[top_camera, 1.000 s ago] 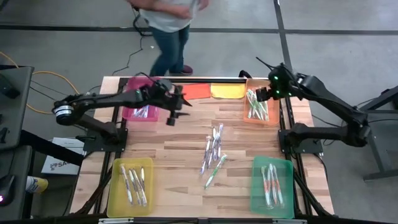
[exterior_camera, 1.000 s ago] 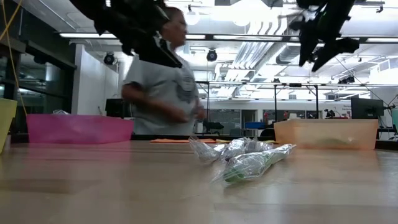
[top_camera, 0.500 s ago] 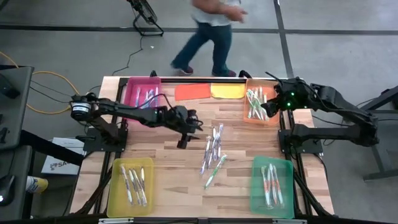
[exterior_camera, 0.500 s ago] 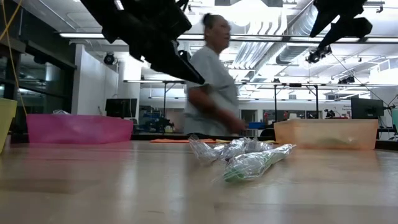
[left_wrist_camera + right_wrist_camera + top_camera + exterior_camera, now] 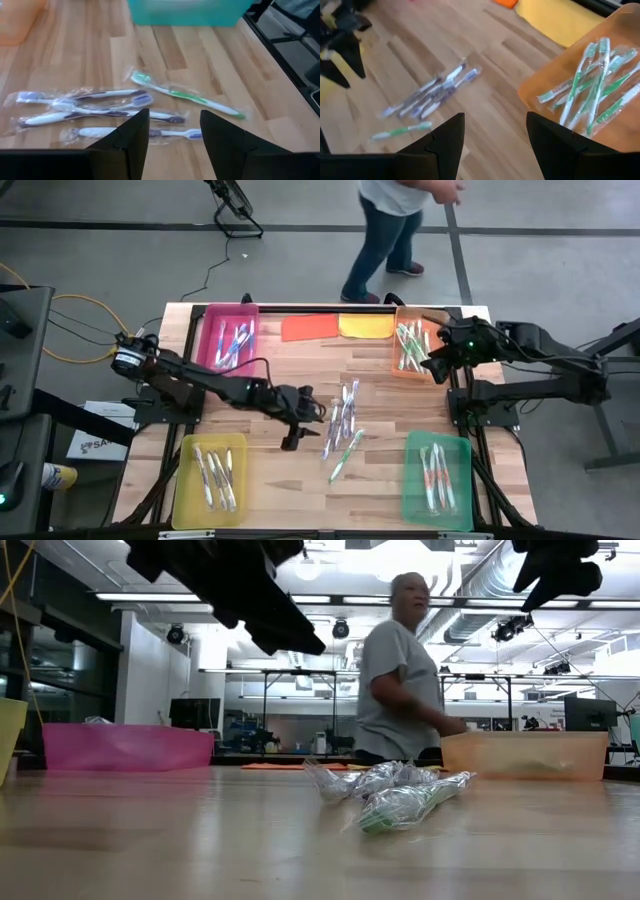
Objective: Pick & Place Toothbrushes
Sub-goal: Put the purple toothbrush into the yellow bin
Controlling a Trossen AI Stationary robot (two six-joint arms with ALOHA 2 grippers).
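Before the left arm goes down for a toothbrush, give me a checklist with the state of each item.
1. Left claw open, nothing in it: ok.
2. Left claw next to the loose toothbrushes in the middle of the table: ok, it hangs just to their left in the high view.
3. Toothbrushes free to grab: not ok, several lie bunched and overlapping; the green one lies more apart.
4. Right claw out of the way: ok, open over the orange tray, far from the pile.
5. Person away from the arms: ok, walking beyond the far edge of the table.
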